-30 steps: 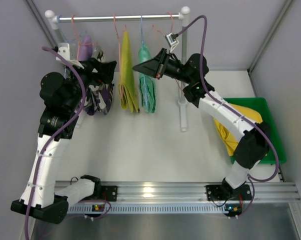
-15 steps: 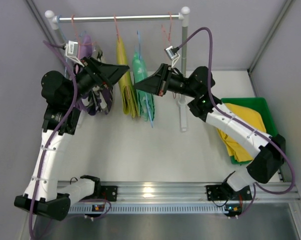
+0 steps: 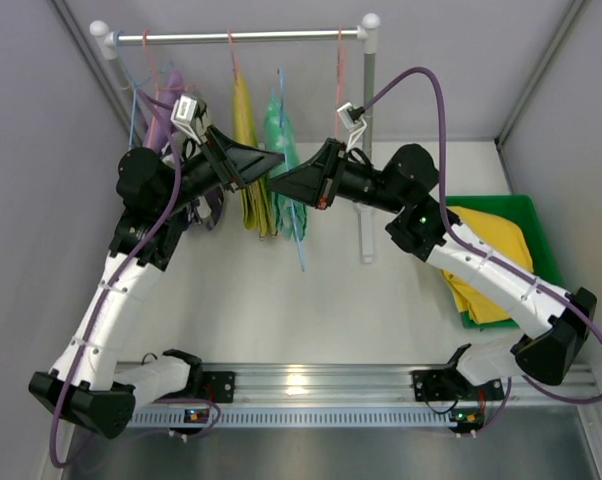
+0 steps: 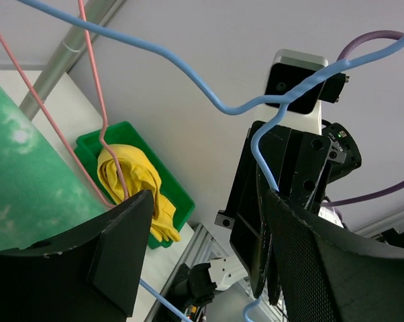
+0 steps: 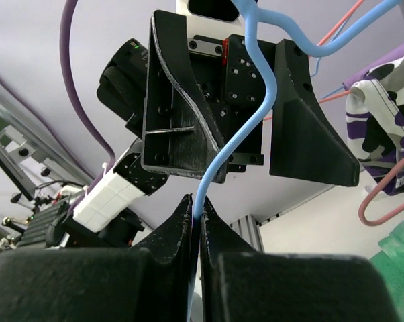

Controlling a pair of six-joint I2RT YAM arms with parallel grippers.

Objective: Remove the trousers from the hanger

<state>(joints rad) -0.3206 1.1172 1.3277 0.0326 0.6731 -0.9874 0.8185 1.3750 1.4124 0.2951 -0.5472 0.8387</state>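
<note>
right fingers (image 5: 168, 248) are clenched on the blue hanger (image 5: 259, 80), the wire pinched right at their tips. facing them, the left fingers (image 4: 115, 248) are spread wide, released, gripping nothing. the blue wire drops through their gap and runs close along one finger.

and the cloth? the mint green trousers (image 3: 279, 135) are draped over that hanger. from the left wrist they sit outside the gap, beyond the outer face of the finger farthest from the wire. touching it or just beside it, can't tell.

so it's wire between the left fingers, not fabric. the trousers hang lengthwise off the hanger. overhead, that long axis runs from the rail (image 3: 231, 35) side towards the arm bases, passing the point where the two sets of fingers meet.

the left fingers are the free pair and the nearer to the cloth, and the right pair is busy steadying the hanger. by my reading the left needs to shift sideways so fabric fills the gap, then pull along the drape.

olive-yellow trousers (image 3: 246, 150) hang just beyond the left fingers. bright yellow trousers (image 3: 486, 265) lie in the green bin (image 3: 526, 215), well clear of both.
</note>
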